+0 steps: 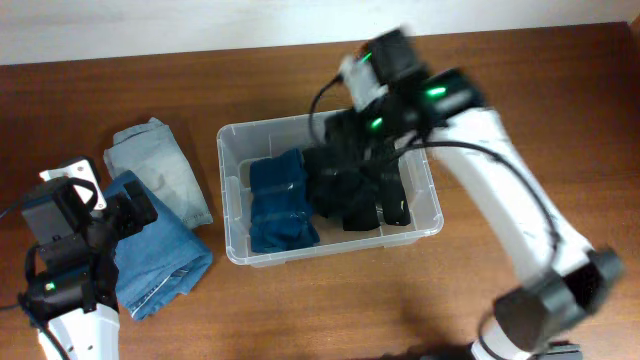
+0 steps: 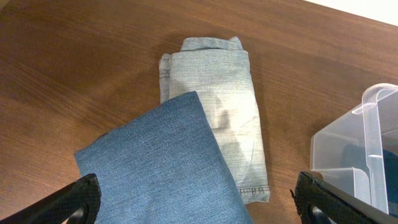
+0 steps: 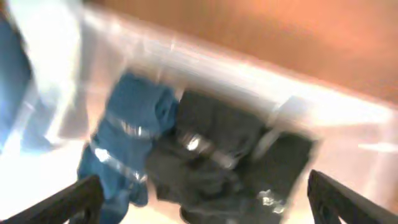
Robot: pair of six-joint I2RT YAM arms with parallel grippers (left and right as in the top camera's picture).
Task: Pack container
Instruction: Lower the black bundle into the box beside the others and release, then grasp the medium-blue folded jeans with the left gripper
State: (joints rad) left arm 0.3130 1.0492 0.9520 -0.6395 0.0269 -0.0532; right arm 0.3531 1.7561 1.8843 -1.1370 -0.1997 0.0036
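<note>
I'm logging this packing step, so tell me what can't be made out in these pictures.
- Black clothes in the container: the right wrist view is blurred, so the piece count is unclear.
- Right gripper: overhead, its own motion blurs it.
- Blue jeans: left wrist view, cut off by the bottom edge.
- Most of the container: left wrist view, cut off by the right edge.

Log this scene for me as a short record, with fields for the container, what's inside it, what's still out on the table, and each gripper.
container: clear plastic, upright on the wooden table
inside: dark blue folded garment toward the left arm's side, black clothing beside it
outside: light denim and mid-blue denim, both folded, the blue overlapping the light
left gripper: open, over the two denim pieces
right gripper: open, over the container's contents; view blurred
</note>
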